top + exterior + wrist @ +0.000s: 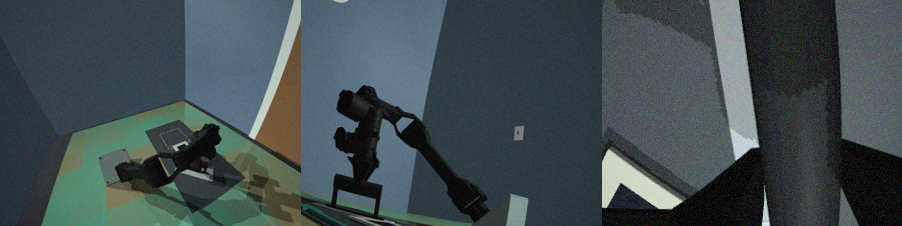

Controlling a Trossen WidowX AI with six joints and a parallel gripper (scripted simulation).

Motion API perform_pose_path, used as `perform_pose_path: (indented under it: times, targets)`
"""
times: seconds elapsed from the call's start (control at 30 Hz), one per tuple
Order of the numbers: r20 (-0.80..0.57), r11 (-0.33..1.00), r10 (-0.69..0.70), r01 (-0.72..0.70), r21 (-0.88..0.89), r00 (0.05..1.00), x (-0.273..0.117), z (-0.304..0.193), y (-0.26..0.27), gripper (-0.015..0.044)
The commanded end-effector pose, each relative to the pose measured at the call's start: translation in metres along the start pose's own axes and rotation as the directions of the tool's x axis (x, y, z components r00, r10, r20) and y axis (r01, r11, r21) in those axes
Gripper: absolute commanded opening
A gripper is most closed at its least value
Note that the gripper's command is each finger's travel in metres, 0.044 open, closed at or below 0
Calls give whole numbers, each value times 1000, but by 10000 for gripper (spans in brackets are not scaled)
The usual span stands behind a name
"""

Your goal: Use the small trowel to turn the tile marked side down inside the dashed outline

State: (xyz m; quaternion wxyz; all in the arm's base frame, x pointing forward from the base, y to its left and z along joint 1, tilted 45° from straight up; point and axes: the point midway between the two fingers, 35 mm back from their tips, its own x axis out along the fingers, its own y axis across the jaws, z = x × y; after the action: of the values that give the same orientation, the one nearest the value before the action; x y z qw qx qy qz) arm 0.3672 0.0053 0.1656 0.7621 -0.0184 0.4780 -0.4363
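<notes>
The tool (pixel 361 181) (pixel 797 153) pinches the trowel's handle (pixel 358 185) (pixel 798 115) — lift it straight, blade level, well clear of the tile (pixel 176 147) (pixel 647 182).

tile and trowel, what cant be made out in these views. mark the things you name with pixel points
- Tile (pixel 176 147) (pixel 647 175): partly behind the arm in top, cut off by the wrist view's edge.
- Fingertips: hidden by the handle (pixel 358 186) (pixel 799 125) in wrist, too dark in exterior.
- Dashed outline (pixel 163 142): one corner behind the arm in top.
</notes>
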Motion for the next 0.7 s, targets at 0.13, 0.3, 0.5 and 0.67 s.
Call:
perform_pose_path:
  times: [0.13, 0.3, 0.5, 0.67]
  targets:
    - [2, 968, -1, 1, 251, 1000, 1, 1, -1, 130]
    - [2, 937, -2, 1, 350, 1000, 1, 1, -1, 130]
    - [2, 937, -2, 1, 350, 1000, 1, 1, -1, 130]
    - [2, 937, -2, 1, 350, 1000, 1, 1, -1, 183]
